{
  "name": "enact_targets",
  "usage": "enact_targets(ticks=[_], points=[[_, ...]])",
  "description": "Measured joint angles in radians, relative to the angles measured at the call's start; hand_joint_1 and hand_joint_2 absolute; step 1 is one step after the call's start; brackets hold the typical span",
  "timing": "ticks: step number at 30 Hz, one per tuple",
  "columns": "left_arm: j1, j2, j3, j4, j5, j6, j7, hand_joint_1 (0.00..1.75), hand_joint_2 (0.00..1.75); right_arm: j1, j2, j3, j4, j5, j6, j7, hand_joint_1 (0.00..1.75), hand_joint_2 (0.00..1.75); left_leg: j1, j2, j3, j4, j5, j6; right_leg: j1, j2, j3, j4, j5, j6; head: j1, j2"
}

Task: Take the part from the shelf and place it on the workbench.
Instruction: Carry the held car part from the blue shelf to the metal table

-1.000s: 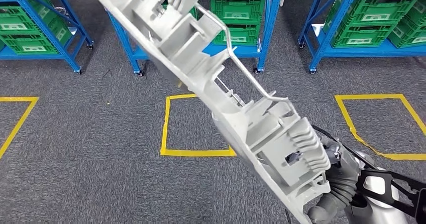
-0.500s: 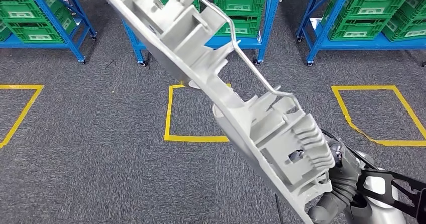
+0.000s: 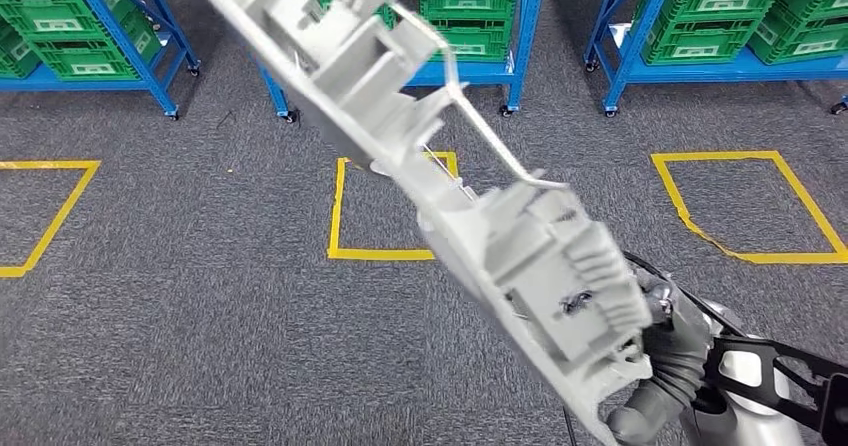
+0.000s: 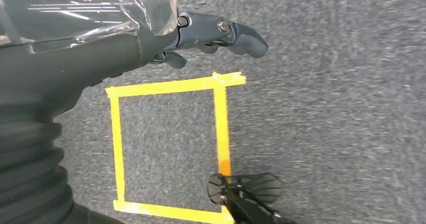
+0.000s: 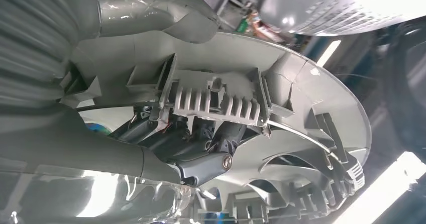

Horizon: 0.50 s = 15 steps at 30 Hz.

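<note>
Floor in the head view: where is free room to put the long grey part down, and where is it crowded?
The carpet between the yellow tape squares looks free, and so does the inside of each square. The far side is crowded: blue shelves with green crates. The right hand holds the part.

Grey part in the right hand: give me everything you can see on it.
The part is a long, light grey moulded piece, plastic by its look, with ribs, box-shaped clips and a comb-like finned block near its lower end. A thin metal rod runs along one side. It is held off the floor, tilted diagonally across the head view, its upper end cut off by the picture's top edge. The right hand grips its lower end; nothing else touches it.
</note>
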Motion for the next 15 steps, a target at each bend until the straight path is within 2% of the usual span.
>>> enact_targets(ticks=[1,2,3,5,6,7,9,10,11,12,14,15], points=[[-0.002,0.001,0.002,-0.003,0.001,0.000,0.000,0.00,1.75,0.001,0.002,-0.001,0.000,0.006,-0.008,0.012,1.61,1.75,-0.004,0.000,0.053,-0.078,-0.024,0.008,0.000,-0.001,-0.004,0.000,0.008,0.005,0.000,0.000],[-0.004,0.002,0.005,-0.006,0.003,0.000,0.000,0.00,1.75,0.003,0.005,-0.002,0.000,0.011,-0.017,0.024,1.61,1.75,-0.008,0.000,0.088,-0.135,-0.049,0.014,-0.001,-0.003,-0.005,-0.001,0.015,0.011,0.000,0.000],[-0.006,0.002,0.008,-0.007,0.004,0.000,0.000,0.00,1.75,0.004,0.007,-0.002,-0.001,0.017,-0.025,0.034,1.61,1.75,-0.012,0.000,0.101,-0.166,-0.059,0.019,-0.002,-0.005,-0.006,-0.004,0.023,0.018,0.000,0.000],[-0.008,0.001,0.014,-0.009,0.005,0.000,0.000,0.00,1.75,0.008,0.010,-0.004,-0.002,0.024,-0.034,0.045,1.61,1.75,-0.012,0.002,0.094,-0.183,-0.041,0.031,-0.005,-0.006,-0.015,0.003,0.026,0.026,0.001,0.000],[-0.008,0.000,0.017,-0.009,0.005,0.000,0.001,0.00,1.75,0.009,0.010,-0.005,-0.003,0.025,-0.035,0.047,1.61,1.75,-0.011,0.004,0.089,-0.189,-0.028,0.037,-0.005,-0.004,-0.029,0.027,0.010,0.024,0.002,0.000],[-0.008,0.000,0.019,-0.010,0.005,0.000,0.001,0.00,1.75,0.011,0.011,-0.006,-0.004,0.026,-0.036,0.048,1.61,1.75,-0.009,0.006,0.080,-0.194,-0.015,0.042,-0.004,-0.002,-0.051,0.072,-0.019,0.019,0.004,0.000],[-0.009,-0.002,0.022,-0.010,0.005,0.000,0.001,0.00,1.75,0.015,0.011,-0.007,-0.005,0.027,-0.036,0.050,1.61,1.75,-0.013,0.009,0.058,-0.192,0.002,0.047,-0.005,0.001,-0.101,0.207,-0.094,0.010,0.005,0.000],[-0.009,-0.002,0.023,-0.010,0.005,0.000,0.001,0.00,1.75,0.018,0.011,-0.007,-0.005,0.028,-0.036,0.052,1.61,1.75,-0.014,0.009,0.048,-0.189,0.009,0.046,-0.005,0.001,-0.116,0.263,-0.119,0.012,0.005,0.000],[-0.009,-0.003,0.025,-0.010,0.005,0.000,0.002,0.00,1.75,0.020,0.011,-0.008,-0.005,0.032,-0.038,0.055,1.61,1.75,-0.014,0.009,0.038,-0.185,0.015,0.045,-0.006,0.001,-0.112,0.285,-0.130,0.018,0.005,0.000],[-0.009,-0.003,0.027,-0.010,0.005,0.000,0.002,0.00,1.75,0.021,0.011,-0.008,-0.005,0.039,-0.043,0.058,1.61,1.75,-0.013,0.009,0.030,-0.179,0.019,0.043,-0.007,0.001,-0.087,0.265,-0.125,0.026,0.005,0.000],[-0.009,-0.004,0.029,-0.010,0.005,0.000,0.004,0.00,1.75,0.022,0.006,-0.007,-0.007,0.062,-0.059,0.061,1.61,1.75,-0.012,0.009,0.012,-0.159,0.020,0.037,-0.011,0.000,0.004,0.132,-0.093,0.044,0.006,0.000],[-0.010,-0.004,0.030,-0.010,0.005,-0.001,0.004,0.00,1.75,0.022,0.000,-0.007,-0.008,0.072,-0.066,0.060,1.61,1.75,-0.013,0.009,0.001,-0.145,0.018,0.034,-0.011,0.001,0.041,0.069,-0.082,0.045,0.005,0.000]])
